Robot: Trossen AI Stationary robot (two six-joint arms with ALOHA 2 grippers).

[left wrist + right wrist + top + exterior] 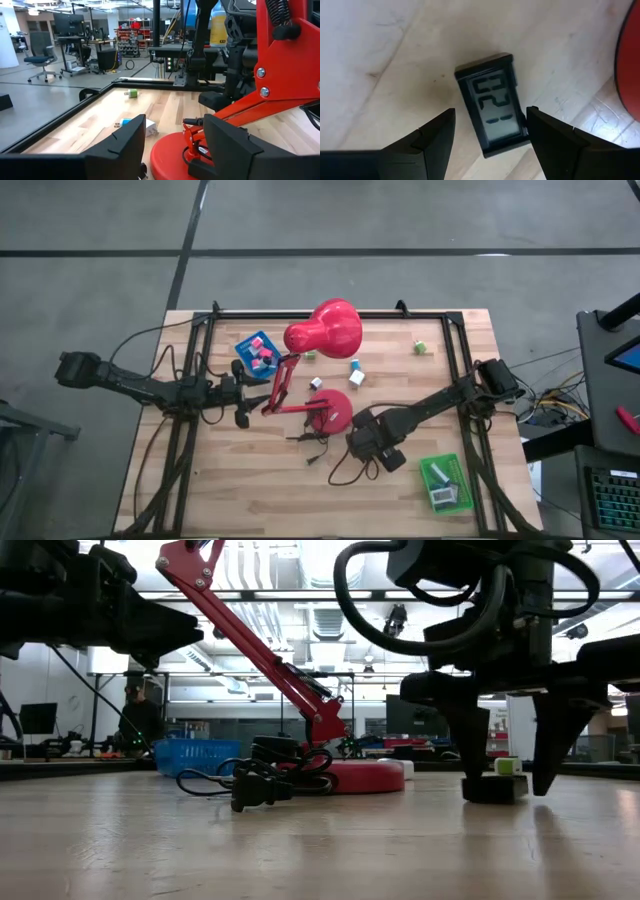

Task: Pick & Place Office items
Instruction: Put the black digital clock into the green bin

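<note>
Even, soft overhead light fills the high view, where the wooden table [250, 470] looks evenly lit with only faint shadows under the arms and the red desk lamp [322, 330]. In the low view, bright ceiling fixtures in the room behind throw the near arms into dark silhouette, and the tabletop closest to the camera is out of focus with a pale sheen. The right wrist view is bright and slightly washed out across the wood, with the small black digital clock [495, 105] sharp and the near dark fingers [420, 145] blurred at their edges; the left wrist view shows clear daylight-like room lighting.
</note>
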